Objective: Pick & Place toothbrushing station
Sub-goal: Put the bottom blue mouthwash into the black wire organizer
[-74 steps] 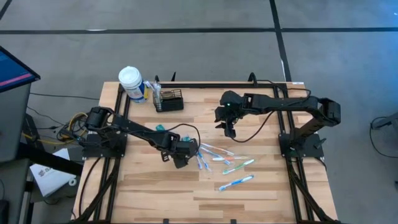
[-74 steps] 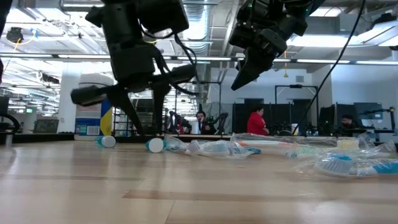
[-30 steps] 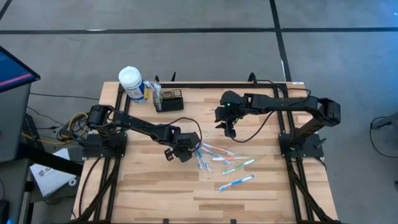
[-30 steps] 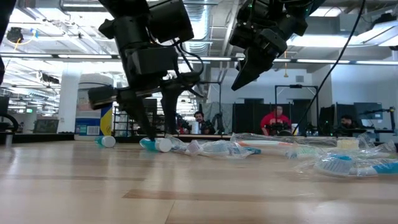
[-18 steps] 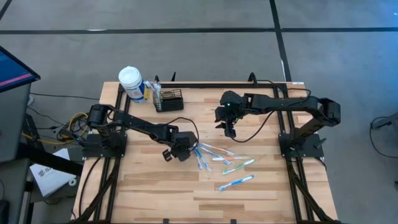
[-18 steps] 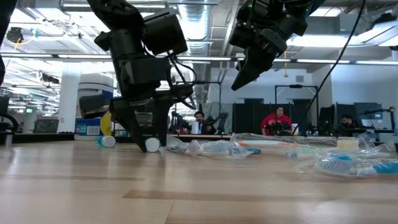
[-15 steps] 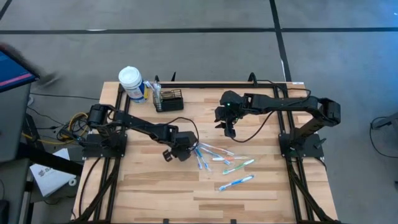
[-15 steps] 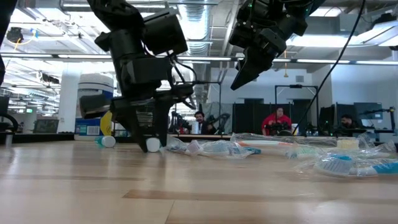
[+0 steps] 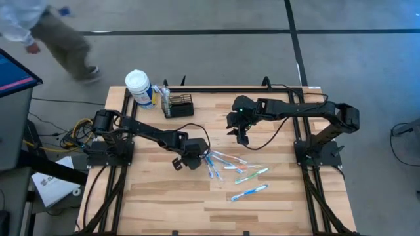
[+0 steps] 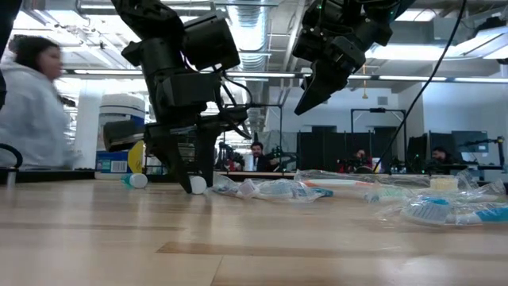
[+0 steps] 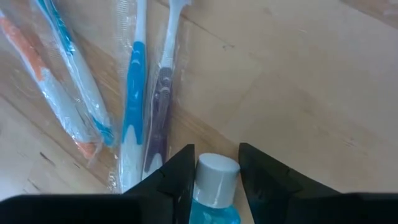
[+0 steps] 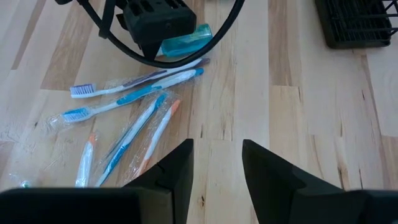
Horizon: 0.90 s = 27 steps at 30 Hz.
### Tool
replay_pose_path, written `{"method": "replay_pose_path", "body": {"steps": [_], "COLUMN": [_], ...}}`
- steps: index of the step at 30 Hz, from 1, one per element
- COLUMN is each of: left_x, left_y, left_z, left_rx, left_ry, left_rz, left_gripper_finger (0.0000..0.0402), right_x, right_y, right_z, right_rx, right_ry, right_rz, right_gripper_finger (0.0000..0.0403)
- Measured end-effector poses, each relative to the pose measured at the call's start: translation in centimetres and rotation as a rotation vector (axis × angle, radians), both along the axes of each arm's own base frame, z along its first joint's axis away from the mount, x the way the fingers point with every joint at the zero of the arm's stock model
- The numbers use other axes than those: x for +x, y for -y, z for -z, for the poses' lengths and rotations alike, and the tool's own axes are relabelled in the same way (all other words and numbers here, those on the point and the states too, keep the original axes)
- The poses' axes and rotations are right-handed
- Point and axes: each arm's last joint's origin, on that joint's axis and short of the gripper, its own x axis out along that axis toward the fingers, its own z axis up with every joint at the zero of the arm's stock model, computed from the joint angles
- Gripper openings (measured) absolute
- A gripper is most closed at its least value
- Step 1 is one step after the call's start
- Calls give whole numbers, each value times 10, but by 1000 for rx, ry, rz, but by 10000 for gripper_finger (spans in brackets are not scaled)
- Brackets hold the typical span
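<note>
The caddy (image 9: 178, 105) sits near the bench's (image 9: 282, 200) far edge, toward its far left corner, just beside a big white-capped bottle (image 9: 138, 88). Neither arm is at it. It already carries some upright items at its left end; what they are is too small to tell.

The left claw (image 9: 195, 159) is low over the middle of the bench, at the left end of a scatter of wrapped toothbrushes (image 9: 237, 172). In the left wrist view its fingers (image 11: 177, 180) stand on either side of a small blue bottle's (image 11: 214, 190) white cap (image 11: 217, 170), very close to it, though whether they actually press on it cannot be told. In the low view the claw (image 10: 190, 179) reaches down to the bench surface. The right claw (image 9: 242, 136) hangs above the bench toward the right of the caddy, well apart from it, fingers (image 12: 171, 174) parted around nothing; in its wrist view a corner of the caddy (image 12: 354, 25) shows.

As a judgement: the caddy is wire mesh, so probably light and stiff, not fragile, but easy to tip since its load sits at one end. Thin wire gives little surface for flat pads, so it may twist or slip in a pinch on a single wall. The safest hold looks like a top rim on a long side, near the loaded end, fingers straddling the wall, lifted level so the contents stay in. The neighbouring bottle crowds the left side, so coming in from the right or front side seems cleaner.
</note>
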Motion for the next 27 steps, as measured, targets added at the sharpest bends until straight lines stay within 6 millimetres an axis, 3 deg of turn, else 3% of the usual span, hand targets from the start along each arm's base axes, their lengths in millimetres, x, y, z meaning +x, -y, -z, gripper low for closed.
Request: {"method": "replay_pose_path", "body": {"steps": [12, 27], "left_x": [-6, -4], "left_y": [-14, -17], "left_z": [7, 10], "left_rx": [16, 40], "left_ry": [3, 59], "left_rz": [9, -80], "left_gripper_finger": [115, 72], "right_x": [0, 0], "right_y": [0, 0], "right_z": [0, 0], "right_rx": [0, 5], "right_ry": [-1, -1], "right_rz": [0, 6], "right_gripper_finger": [127, 127]}}
